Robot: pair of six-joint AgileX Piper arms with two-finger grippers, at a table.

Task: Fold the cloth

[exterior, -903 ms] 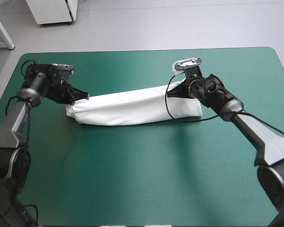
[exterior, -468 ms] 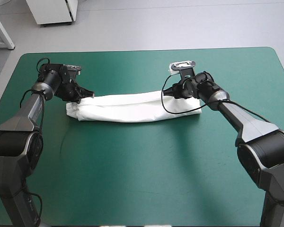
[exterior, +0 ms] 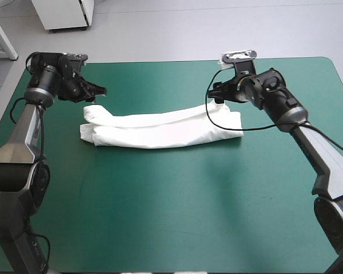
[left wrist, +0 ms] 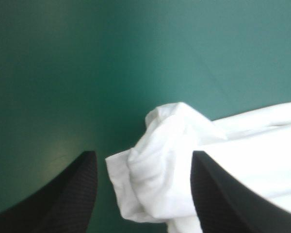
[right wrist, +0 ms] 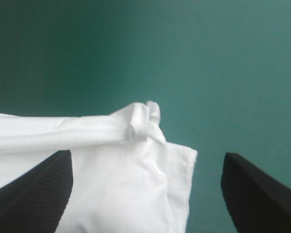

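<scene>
The high camera looked forward and down from above and behind the robot. It stood far enough off that the table (exterior: 160,228) filled most of the frame, its far edge near the top. Each wrist camera sat close, looking along its fingers. The left gripper (left wrist: 143,156) camera shared the T-shirt (left wrist: 165,165) end left of centre in the high frame. The right gripper (right wrist: 146,154) camera shared the end right of centre.

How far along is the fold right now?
Done: the T-shirt lies on the teal-green cover as one long folded strip. In hand: nothing; the left gripper and right gripper stand open, one at each end. Left: folding the strip's length into a compact bundle.
</scene>
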